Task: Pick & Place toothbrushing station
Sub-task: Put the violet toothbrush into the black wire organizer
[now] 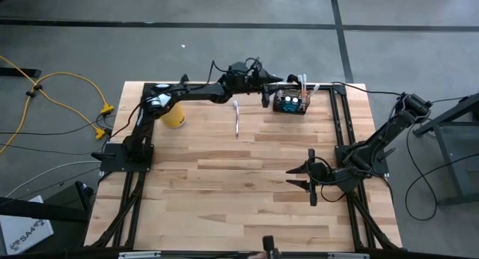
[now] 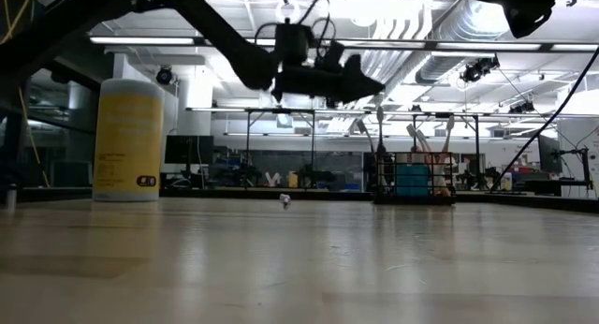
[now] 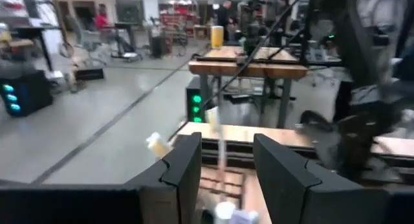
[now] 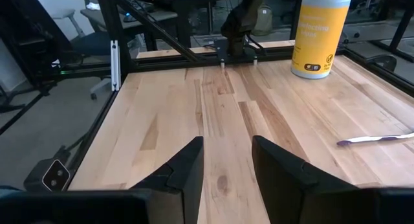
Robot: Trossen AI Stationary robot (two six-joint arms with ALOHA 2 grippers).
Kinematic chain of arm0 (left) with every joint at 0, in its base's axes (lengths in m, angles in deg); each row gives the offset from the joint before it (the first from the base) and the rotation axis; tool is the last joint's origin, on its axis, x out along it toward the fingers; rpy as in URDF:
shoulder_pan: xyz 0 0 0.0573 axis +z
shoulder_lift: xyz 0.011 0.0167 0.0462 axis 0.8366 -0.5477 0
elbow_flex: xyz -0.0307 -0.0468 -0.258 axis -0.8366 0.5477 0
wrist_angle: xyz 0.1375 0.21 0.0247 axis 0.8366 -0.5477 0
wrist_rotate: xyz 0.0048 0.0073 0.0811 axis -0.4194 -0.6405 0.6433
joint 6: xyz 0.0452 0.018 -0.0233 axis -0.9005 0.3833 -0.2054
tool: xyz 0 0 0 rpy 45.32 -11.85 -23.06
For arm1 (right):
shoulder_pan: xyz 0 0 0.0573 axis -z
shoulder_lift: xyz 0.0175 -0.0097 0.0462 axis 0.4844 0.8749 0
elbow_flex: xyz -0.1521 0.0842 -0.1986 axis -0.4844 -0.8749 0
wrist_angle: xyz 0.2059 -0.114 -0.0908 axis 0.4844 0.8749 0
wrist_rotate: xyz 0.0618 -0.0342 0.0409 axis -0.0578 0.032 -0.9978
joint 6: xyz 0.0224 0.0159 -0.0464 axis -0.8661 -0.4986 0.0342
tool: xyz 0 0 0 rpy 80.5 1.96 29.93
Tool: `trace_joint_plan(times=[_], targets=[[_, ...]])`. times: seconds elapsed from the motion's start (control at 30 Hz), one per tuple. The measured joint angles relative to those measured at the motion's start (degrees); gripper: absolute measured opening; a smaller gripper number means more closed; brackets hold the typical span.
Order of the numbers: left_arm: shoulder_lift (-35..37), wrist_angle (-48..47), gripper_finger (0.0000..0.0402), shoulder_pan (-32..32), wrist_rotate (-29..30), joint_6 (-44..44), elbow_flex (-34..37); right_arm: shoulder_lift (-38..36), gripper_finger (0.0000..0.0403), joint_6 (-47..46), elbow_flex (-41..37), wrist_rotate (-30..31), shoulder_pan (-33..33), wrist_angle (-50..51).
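Note:
The toothbrushing station, a small black wire-mesh basket (image 1: 291, 102) holding a blue block and upright brushes, stands on the table near its far right corner; it also shows in the low view (image 2: 416, 180). My left gripper (image 1: 266, 93) hangs raised above the table just left of the basket, also in the low view (image 2: 367, 86), and its fingers are open in its wrist view (image 3: 225, 146). Brush tops (image 3: 220, 143) show beyond the gap. My right gripper (image 1: 301, 178) waits open near the table's right side, raised over the wood (image 4: 226, 153).
A yellow canister with a white lid (image 1: 174, 117) stands at the far left, under my left arm. A loose toothbrush (image 1: 236, 118) lies on the table between canister and basket. Black frame rails (image 1: 340, 117) run along the table's left, right and far edges.

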Motion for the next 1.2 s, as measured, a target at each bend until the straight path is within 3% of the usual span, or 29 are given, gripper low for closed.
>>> trace_joint_plan(times=[0.1, 0.23, 0.33, 0.43, 0.53, 0.6, 0.67, 0.9, 1.2], targets=[[3.84, -8.65, 0.0136, -0.86, -1.98, 0.48, -0.06, 0.39, 0.0122, -0.87, 0.0, -0.02, 0.1, 0.2], [9.47, -30.07, 0.013, -3.67, -2.1, -5.54, -0.11, 2.16, 0.0122, -1.43, 0.0, -0.06, 0.15, 0.83], [12.38, -44.42, 0.0124, -6.49, 0.0, -5.26, -0.11, 4.07, 0.0122, -1.43, 0.0, 0.15, 0.4, 0.8], [13.6, -56.06, 0.012, -9.85, 7.97, -0.87, -0.11, 6.15, 0.0122, -2.54, 0.0, 0.12, 1.57, 1.01], [13.63, -65.37, 0.012, -12.76, 24.02, 4.12, -0.04, 7.69, 0.0122, -4.97, 0.0, 0.14, 2.96, 2.21], [13.51, -68.57, 0.012, -13.2, 32.94, 9.23, -0.04, 8.33, 0.0122, -7.19, 0.0, 0.13, 3.74, 3.42], [13.26, -70.19, 0.012, -12.35, 35.68, 16.34, -0.04, 8.65, 0.0122, -8.92, -0.01, -0.02, 4.15, 4.12], [12.88, -72.66, 0.012, -7.58, 30.9, 35.78, -0.02, 8.72, 0.0122, -10.42, -0.02, -0.33, 4.2, 4.17], [6.94, -72.79, 0.015, -6.67, 29.93, 43.9, -0.04, 8.72, 0.0122, -9.59, -0.01, -0.88, 4.2, 6.44]])
